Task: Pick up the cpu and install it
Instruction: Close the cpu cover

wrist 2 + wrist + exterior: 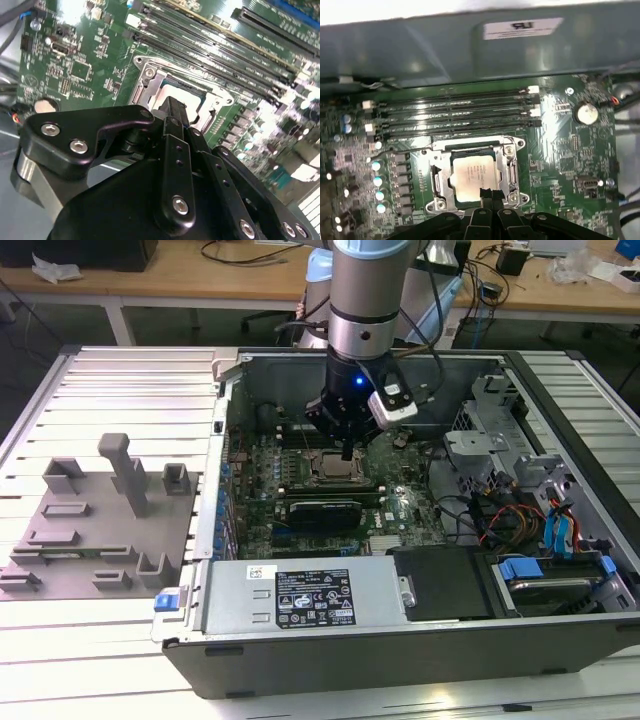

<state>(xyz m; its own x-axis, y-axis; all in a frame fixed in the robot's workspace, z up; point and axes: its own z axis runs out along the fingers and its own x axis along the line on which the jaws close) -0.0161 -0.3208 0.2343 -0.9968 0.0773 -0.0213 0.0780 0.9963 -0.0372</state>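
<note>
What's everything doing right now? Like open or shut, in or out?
end effector: shut, tips just over the cpu's edge.
cpu: lying flat in the socket, silver top showing.
socket: holding the cpu inside its metal frame.
computer case: lying on its side, open on top.
grey tray: sitting outside the case, on the exterior view's left.

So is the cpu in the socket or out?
In. In the first wrist view the cpu lies flat inside the socket frame, with the gripper by its edge.
</note>
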